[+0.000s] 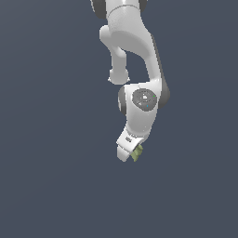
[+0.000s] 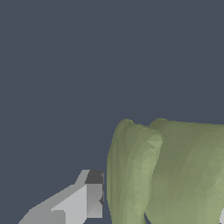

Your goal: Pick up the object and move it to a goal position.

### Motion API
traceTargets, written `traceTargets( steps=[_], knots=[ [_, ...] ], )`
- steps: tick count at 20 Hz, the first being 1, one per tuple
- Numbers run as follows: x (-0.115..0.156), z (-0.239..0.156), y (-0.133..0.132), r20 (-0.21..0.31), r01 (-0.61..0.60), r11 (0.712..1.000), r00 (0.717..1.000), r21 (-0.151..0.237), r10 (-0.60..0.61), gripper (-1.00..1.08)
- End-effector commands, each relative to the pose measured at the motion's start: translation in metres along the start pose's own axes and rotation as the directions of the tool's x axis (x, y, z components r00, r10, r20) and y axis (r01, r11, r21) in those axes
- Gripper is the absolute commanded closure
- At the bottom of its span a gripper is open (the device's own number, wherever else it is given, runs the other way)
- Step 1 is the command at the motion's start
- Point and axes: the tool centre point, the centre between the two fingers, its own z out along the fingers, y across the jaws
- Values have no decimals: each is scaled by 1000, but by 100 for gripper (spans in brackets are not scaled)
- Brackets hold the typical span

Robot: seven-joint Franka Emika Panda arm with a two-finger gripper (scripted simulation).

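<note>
In the exterior view the white arm (image 1: 139, 69) comes down from the frame's twelve o'clock edge, where its upper links are cut off, and ends in the gripper (image 1: 130, 155) a little below centre, tilted toward seven o'clock. The object (image 1: 137, 152), a small olive-green lump, peeks out at the gripper's four o'clock side; most of it is covered by the white gripper body, so only a ridged sliver shows. The backdrop is one flat slate-blue field with no edge or shadow, so whether the object rests on anything cannot be told.

In the wrist view the object (image 2: 170, 175) looms large, two or three rounded, ridged lobes side by side, running out of frame at the three and six o'clock edges. One grey finger (image 2: 83, 201) with a dark pad stands just beside the nearest lobe, a thin gap seeming to remain between them. The other finger shows only as a pale speck at the frame's corner. Whether the gripper is clamped on the object or merely around it cannot be told.
</note>
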Motion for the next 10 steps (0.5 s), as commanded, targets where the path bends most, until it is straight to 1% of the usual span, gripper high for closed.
traceTargets(
  steps=[1, 10],
  knots=[
    [4, -22, -3, -1, 1, 1000, 1000, -1, -1, 108],
    [22, -121, -15, -1, 2, 1000, 1000, -1, -2, 108]
  ],
)
